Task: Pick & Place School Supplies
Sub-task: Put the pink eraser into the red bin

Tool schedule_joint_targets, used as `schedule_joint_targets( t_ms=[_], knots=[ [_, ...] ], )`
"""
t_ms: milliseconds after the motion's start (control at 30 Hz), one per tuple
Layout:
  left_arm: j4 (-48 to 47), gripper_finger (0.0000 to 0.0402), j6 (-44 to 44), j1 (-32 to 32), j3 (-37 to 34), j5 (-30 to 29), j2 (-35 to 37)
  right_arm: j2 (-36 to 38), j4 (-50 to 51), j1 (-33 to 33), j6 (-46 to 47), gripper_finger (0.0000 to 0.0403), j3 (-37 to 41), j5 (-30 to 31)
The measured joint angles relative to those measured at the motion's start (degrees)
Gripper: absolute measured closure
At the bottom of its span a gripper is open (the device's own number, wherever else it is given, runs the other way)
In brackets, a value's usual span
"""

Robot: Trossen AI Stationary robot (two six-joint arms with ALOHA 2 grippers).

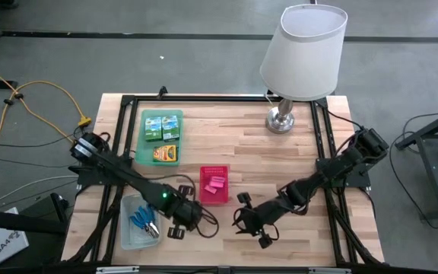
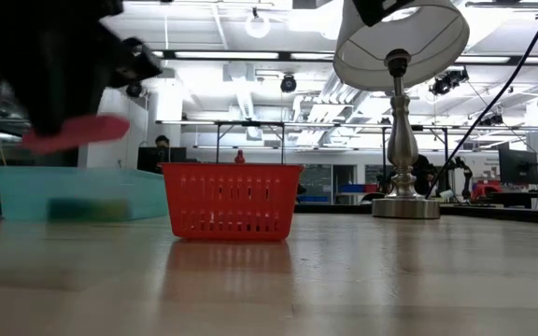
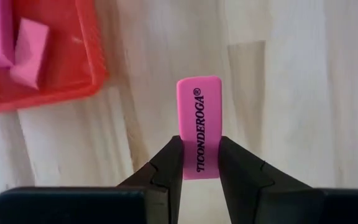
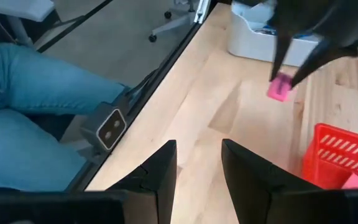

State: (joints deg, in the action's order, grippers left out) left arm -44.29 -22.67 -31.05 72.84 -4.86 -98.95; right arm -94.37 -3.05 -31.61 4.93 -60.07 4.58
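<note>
- Left gripper: clamped on a pink eraser, which stands up out of the fingertips with its printed face showing. The low view shows it held clear of the table.
- In the high view the left gripper sits at about 7 o'clock of the table centre, just beside the red mesh basket, off the basket's 7 o'clock corner.
- The basket already holds other pink erasers; two show at the edge of the left wrist view.
- Right gripper: fingers apart, nothing between them, hovering over bare table at about 5 o'clock of the basket. Appears to be waiting.
- Clear plastic bin at 9 o'clock of the left gripper, with blue-handled pliers inside.
- Green tray at 11 o'clock of the basket carries the green-and-yellow boxes. Lamp stands at the far right corner, well apart.
- Judged step: carry phase, eraser lifted and on its way to the basket.
- Next move calls for shifting the left gripper toward 1 o'clock until the eraser is over the basket, then spreading the fingers. Risk: catching the basket's rim.
</note>
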Motion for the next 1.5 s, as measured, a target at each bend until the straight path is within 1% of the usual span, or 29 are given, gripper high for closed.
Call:
schedule_joint_targets(
  t_ms=[100, 300, 467, 700, 933, 1133, 1500],
  knots=[
    [0.1, 0.0320, 3.2, 2.0, 0.2, -0.2, 1.8, 0.0, 0.1, -0.4, 0.0, 0.0284, 0.0, 0.0],
    [1.1, 0.0320, 11.3, 6.8, 0.7, -2.7, 4.4, 0.0, 0.2, -0.8, 0.0, 0.0284, 0.0, 0.0],
    [4.3, 0.0320, 18.0, 11.4, 0.7, -3.0, 4.5, 0.0, 0.8, -0.8, 0.0, 0.0284, 0.0, 0.0],
    [9.4, 0.0320, 23.5, 16.0, 0.7, -3.5, 4.5, 0.0, 1.6, -0.8, 0.0, 0.0284, 0.0, -0.2],
    [9.0, 0.0320, 25.1, 18.6, 0.7, -3.0, 1.1, 0.0, 3.0, -0.8, 1.8, 0.0284, 0.0, -0.2],
    [9.3, 0.0320, 26.6, 19.1, 0.7, -2.4, -2.0, 0.0, 3.8, -0.8, 3.0, 0.0284, 0.0, -0.2],
    [11.1, 0.0320, 25.9, 17.9, 0.7, 3.6, -3.1, 0.0, 3.7, -0.8, 3.0, 0.0284, 0.0, 0.0]
  ],
)
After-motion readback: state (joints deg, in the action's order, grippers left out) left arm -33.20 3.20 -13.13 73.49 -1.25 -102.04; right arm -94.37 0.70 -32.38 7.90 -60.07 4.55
